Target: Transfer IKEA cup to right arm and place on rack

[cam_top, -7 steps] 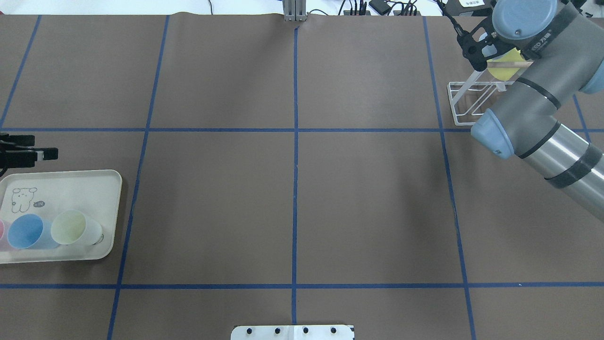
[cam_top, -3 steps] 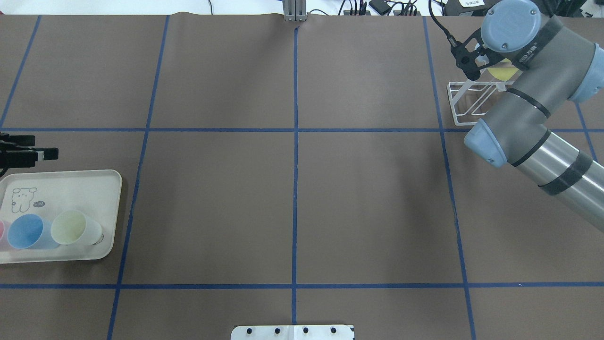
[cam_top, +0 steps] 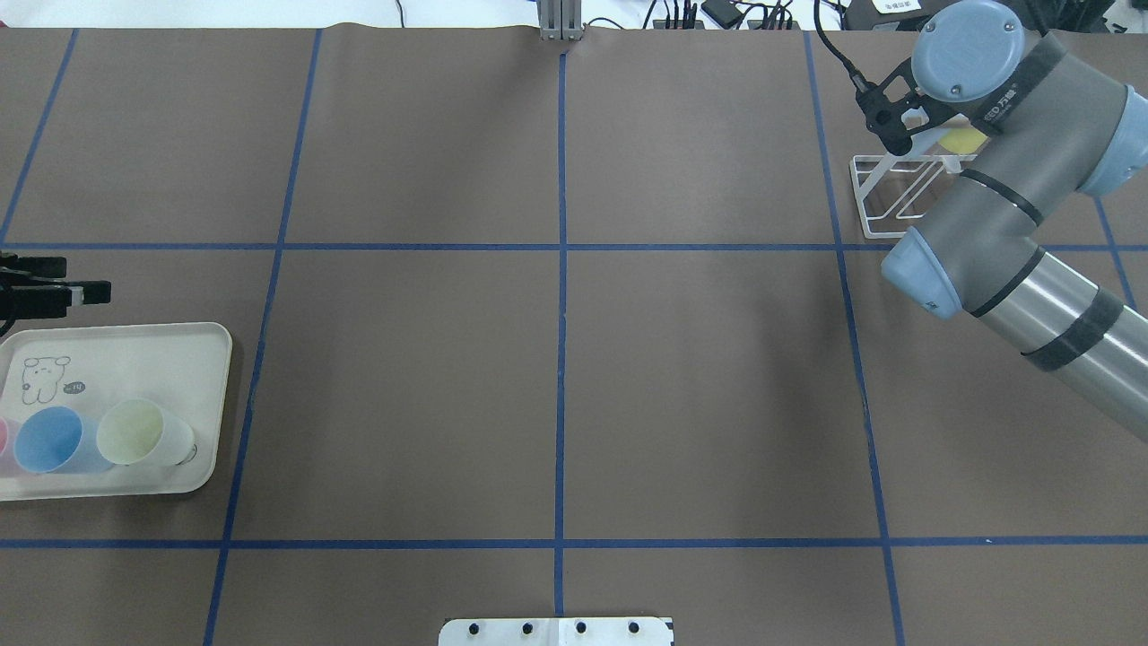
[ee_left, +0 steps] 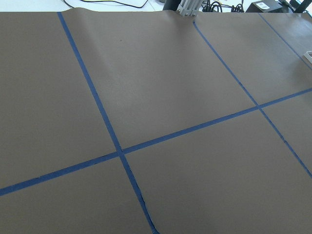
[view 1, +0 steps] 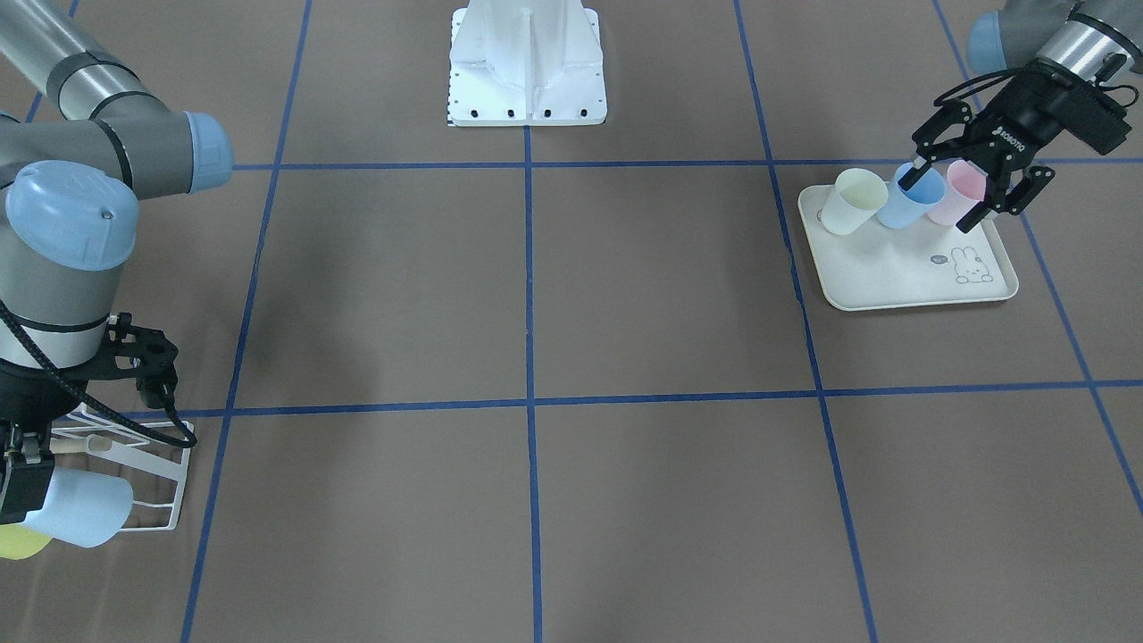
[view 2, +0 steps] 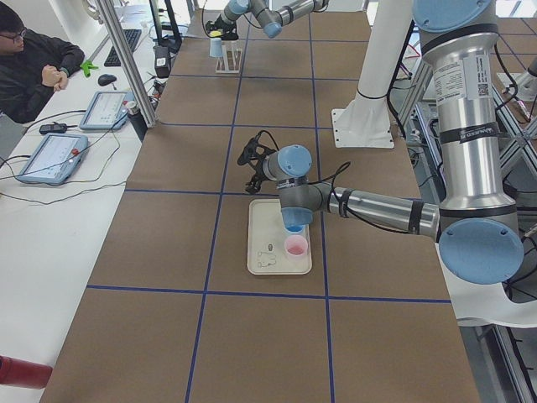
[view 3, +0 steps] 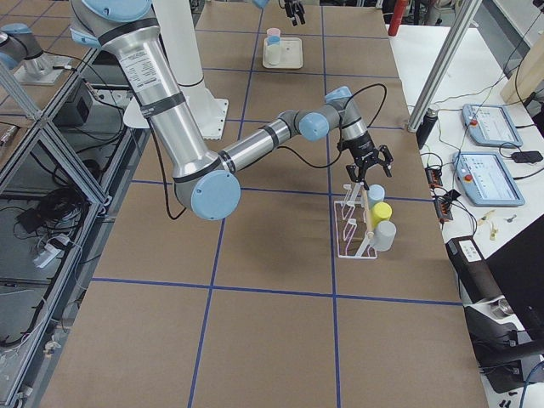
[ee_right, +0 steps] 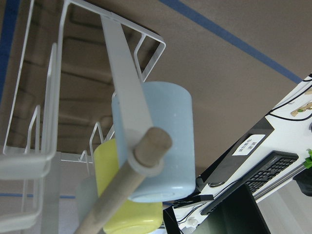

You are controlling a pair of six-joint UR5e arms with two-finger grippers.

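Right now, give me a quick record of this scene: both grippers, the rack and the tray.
left gripper: open, above the cups on the tray
right gripper: looks open and empty, just above the rack
rack: holds light-blue cup, yellow cup, grey cup
tray: cream cup, blue cup, pink cup in a row

Landmark: small white wire rack [view 3: 350, 231] with wooden dowel. The prongs on its side away from the robot are taken up by a pale blue plastic cup [view 3: 376, 195], a yellow plastic cup [view 3: 382, 212] and a greyish plastic cup [view 3: 385, 236]. Room directly above it is blocked by the silver right arm [cam_top: 1004, 197]. Open brown paper-covered table [cam_top: 700, 395] is left from the rack toward the far-off cream tray [cam_top: 134, 359].
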